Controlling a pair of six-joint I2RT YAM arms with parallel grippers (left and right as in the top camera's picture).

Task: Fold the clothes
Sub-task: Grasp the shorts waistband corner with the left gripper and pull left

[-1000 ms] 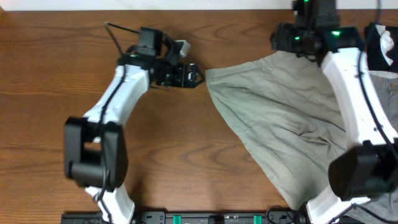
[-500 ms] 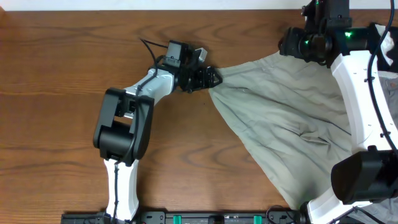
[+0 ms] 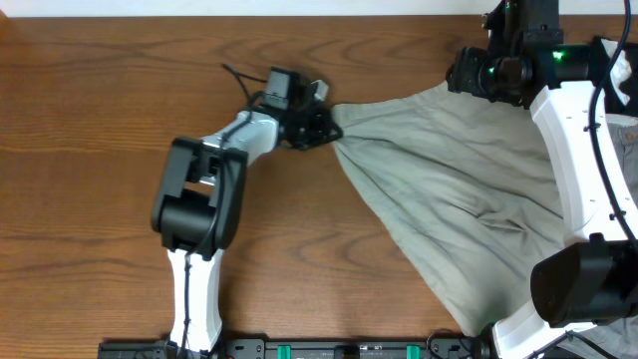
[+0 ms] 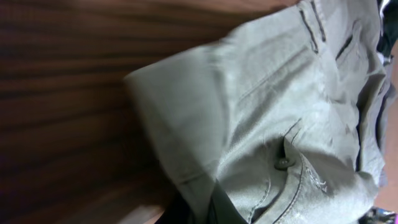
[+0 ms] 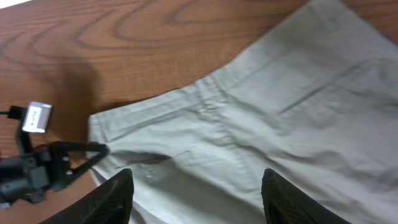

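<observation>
The clothes, pale khaki-green shorts (image 3: 449,179), lie spread on the right half of the wooden table. My left gripper (image 3: 324,122) is shut on their far-left corner, the fabric bunched between its jaws. In the left wrist view the shorts (image 4: 261,93) fill the right part of the frame, with a button and seams showing, and cloth is pinched in the left gripper (image 4: 205,210) at the bottom edge. My right gripper (image 3: 471,78) hovers over the shorts' back edge. In the right wrist view the right gripper (image 5: 202,199) is open above the shorts (image 5: 280,106), with nothing between its fingers.
A black-and-white garment (image 3: 623,70) and darker grey cloth (image 3: 620,128) lie at the right edge behind the right arm. Bare wooden table (image 3: 90,150) extends to the left. The left gripper (image 5: 68,165) also shows in the right wrist view, at the shorts' corner.
The left arm reached right to the shorts' corner and its jaws shut on it. The right arm shifted a little right early on, then stayed still and open.
</observation>
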